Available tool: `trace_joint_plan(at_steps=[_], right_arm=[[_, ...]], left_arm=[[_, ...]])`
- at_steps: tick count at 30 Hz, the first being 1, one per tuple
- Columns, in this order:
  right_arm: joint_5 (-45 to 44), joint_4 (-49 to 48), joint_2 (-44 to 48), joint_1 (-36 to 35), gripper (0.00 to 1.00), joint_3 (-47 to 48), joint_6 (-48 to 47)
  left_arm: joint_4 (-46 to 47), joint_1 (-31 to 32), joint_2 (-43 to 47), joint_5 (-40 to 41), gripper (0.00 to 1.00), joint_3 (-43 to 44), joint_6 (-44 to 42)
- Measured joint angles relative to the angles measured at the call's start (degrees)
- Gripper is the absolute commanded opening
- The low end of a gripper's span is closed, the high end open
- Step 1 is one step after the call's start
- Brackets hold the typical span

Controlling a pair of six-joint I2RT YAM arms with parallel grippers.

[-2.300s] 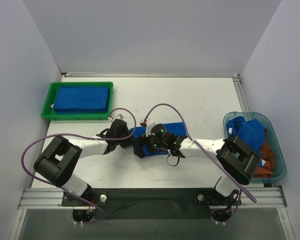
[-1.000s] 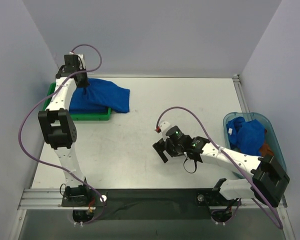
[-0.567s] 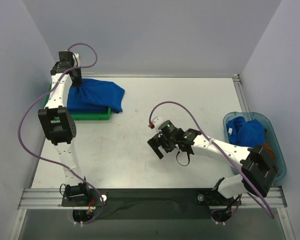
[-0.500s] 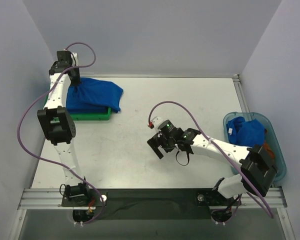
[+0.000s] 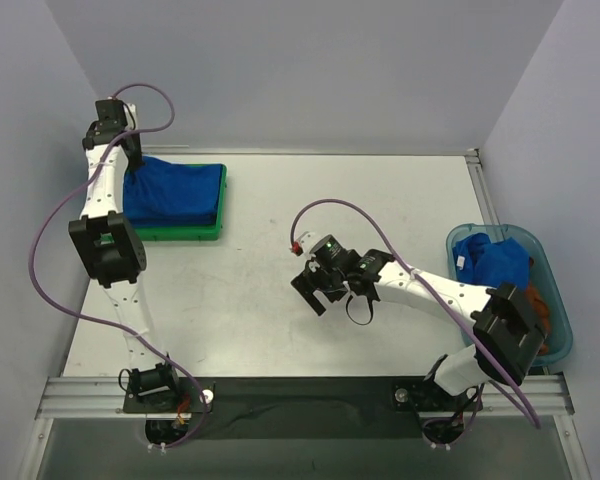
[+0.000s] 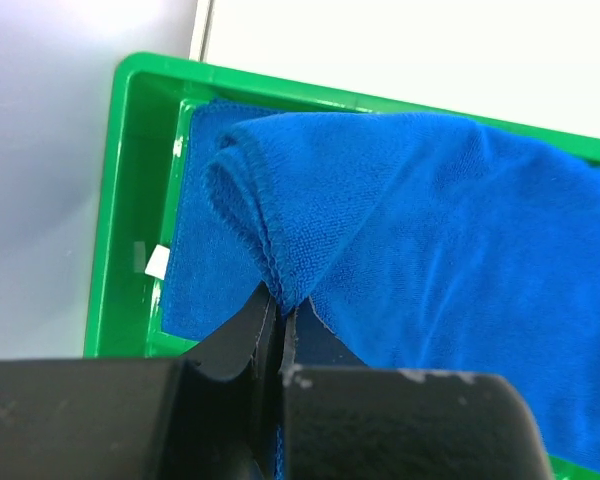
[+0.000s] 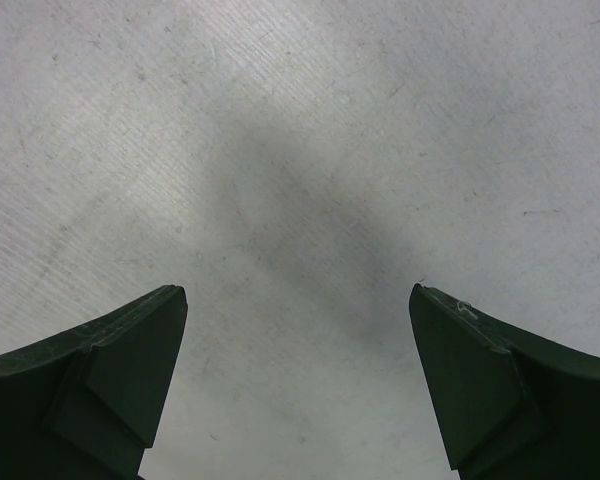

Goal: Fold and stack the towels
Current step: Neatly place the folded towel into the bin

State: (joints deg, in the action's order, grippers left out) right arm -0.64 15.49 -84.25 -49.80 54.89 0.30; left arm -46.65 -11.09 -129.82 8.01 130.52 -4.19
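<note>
A folded royal blue towel (image 5: pixel 175 193) lies in the green tray (image 5: pixel 150 233) at the far left. My left gripper (image 5: pixel 128 160) is over the tray's far left corner, shut on a folded edge of this towel (image 6: pixel 430 230); in the left wrist view the jaws (image 6: pixel 278 305) pinch the hem, with another blue towel (image 6: pixel 195 285) flat underneath. My right gripper (image 5: pixel 311 290) is open and empty, low over the bare table (image 7: pixel 300 150) at the middle. More blue towels (image 5: pixel 492 262) and the rust-brown one (image 5: pixel 538 312) sit crumpled in the teal bin.
The translucent teal bin (image 5: pixel 558 345) stands at the right edge of the table. The green tray's rim (image 6: pixel 130 200) is close to the left wall. Purple cables loop off both arms.
My left gripper has dragged the blue towel to the left, from hanging over the tray's right edge to lying inside the tray. My right gripper has drifted slightly left, still open.
</note>
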Motion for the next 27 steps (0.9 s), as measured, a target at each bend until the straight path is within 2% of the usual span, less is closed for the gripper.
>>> trace_joint_plan(at_steps=[23,26,27], right_arm=[[-0.3,2.9,-3.4,-0.6,1.00,2.8,-0.8],[-0.4,3.0,-3.8,-0.8,1.00,2.9,-0.8],[-0.4,3.0,-3.8,-0.9,1.00,3.0,-0.8]], left_arm=[[-4.0,-0.3,-2.5,6.5,0.00,6.0,-5.1],[-3.9,-0.3,-3.3,6.6,0.13,6.2,-5.3],[-3.8,-0.3,-3.7,6.5,0.32,6.3,-5.4]])
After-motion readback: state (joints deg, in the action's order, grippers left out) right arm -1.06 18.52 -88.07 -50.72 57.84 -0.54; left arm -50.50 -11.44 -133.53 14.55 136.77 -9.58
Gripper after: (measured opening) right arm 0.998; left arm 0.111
